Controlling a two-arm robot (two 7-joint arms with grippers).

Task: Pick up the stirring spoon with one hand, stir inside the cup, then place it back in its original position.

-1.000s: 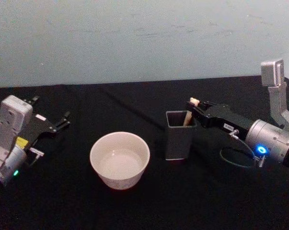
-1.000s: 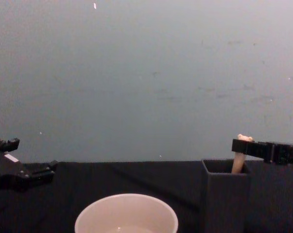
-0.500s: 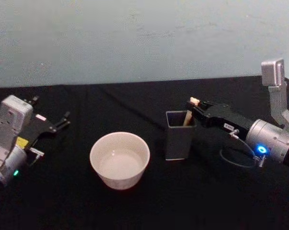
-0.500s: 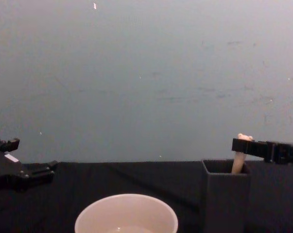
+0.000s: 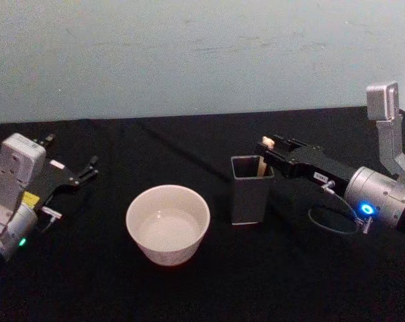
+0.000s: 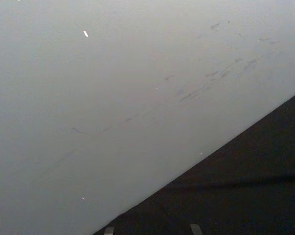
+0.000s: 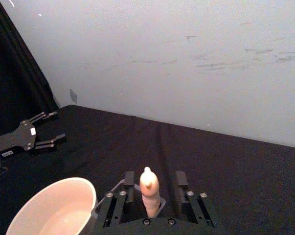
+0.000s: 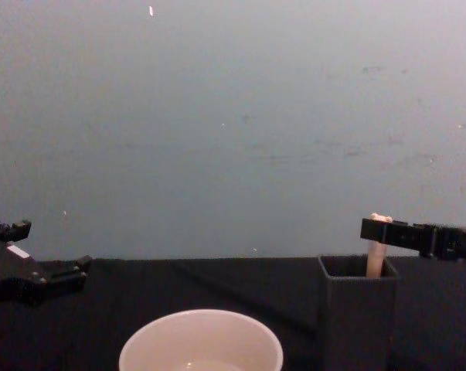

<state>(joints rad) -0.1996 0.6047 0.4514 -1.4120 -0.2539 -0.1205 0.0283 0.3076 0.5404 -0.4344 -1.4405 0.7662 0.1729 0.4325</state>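
Observation:
The stirring spoon (image 5: 266, 142) stands in the dark grey square holder (image 5: 249, 198), with its beige handle (image 8: 375, 251) poking above the rim. My right gripper (image 5: 269, 149) reaches in from the right at the height of the handle's top. In the right wrist view the handle (image 7: 148, 193) rises between the two fingers with a gap on each side, so the gripper (image 7: 154, 176) is open around it. The spoon's bowl is hidden inside the holder (image 8: 358, 317). The cream-white cup (image 5: 167, 223) sits left of the holder. My left gripper (image 5: 88, 169) rests open at the far left.
A black cloth (image 5: 209, 288) covers the table, and a pale blue-grey wall (image 5: 202, 54) rises behind it. A cable loop (image 5: 330, 221) hangs from the right wrist. There is free room between the cup (image 8: 200, 340) and the left gripper (image 8: 74, 270).
My right gripper has opened a little around the handle's top. The spoon handle now stands more upright. The left arm has not moved.

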